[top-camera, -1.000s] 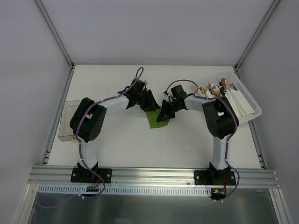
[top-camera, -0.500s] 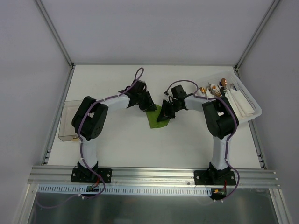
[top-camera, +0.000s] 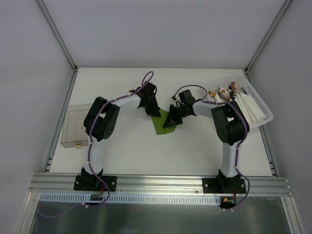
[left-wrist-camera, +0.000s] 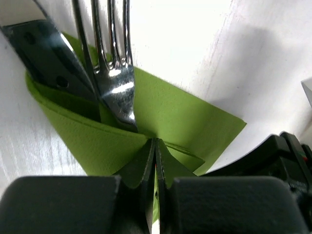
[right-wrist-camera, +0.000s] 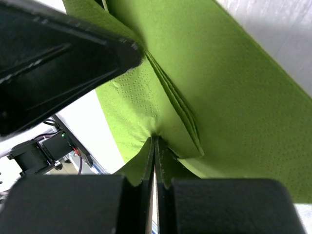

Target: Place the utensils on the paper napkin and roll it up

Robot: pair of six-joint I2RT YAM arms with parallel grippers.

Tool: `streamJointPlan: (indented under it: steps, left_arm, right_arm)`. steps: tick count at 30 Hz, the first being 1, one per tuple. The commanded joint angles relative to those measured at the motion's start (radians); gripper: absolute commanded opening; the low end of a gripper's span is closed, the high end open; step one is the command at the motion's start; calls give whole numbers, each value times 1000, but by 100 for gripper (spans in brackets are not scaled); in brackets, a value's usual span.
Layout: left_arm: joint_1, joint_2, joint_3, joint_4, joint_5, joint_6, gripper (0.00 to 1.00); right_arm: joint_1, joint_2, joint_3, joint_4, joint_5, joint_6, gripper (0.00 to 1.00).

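The green paper napkin [top-camera: 162, 126] lies mid-table, partly folded over. In the left wrist view the napkin [left-wrist-camera: 195, 112] wraps round a silvery fork [left-wrist-camera: 114, 92] and a dark knife blade [left-wrist-camera: 46, 56]. My left gripper [left-wrist-camera: 155, 146] is shut on the napkin's edge at its far left side [top-camera: 152, 110]. My right gripper [right-wrist-camera: 155, 144] is shut on a napkin fold [right-wrist-camera: 229, 97] at its right side [top-camera: 171, 120]. The utensils are hidden under the arms in the top view.
A white basket [top-camera: 261, 105] at the far right holds white folded napkins [top-camera: 247, 108] and copper-tipped cutlery [top-camera: 225, 92]. A clear plastic box [top-camera: 74, 127] stands at the left table edge. The left arm's body [right-wrist-camera: 53, 63] crosses the right wrist view.
My left gripper has moved down and rotated over the napkin's far corner; its elbow has shifted right. The right gripper has stayed in place on the napkin.
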Motion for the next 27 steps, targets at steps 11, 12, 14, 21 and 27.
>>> streamJointPlan:
  steps: [11,12,14,21,27]
  left_arm:
    - [10,97,73,-182,-9,121,0]
    - [8,97,73,-185,-8,126,0]
    - [10,97,70,-185,3,140,0]
    - [8,91,79,-185,26,170,0]
    - [8,73,85,-183,44,204,0]
  right_arm:
    - [8,-99,95,-4,3,-67,3]
    - [11,-79,108,-7,2,-73,3]
    - [14,-62,123,-7,0,-78,3]
    - [37,27,122,3,8,-94,1]
    - [48,82,88,19,40,-95,0]
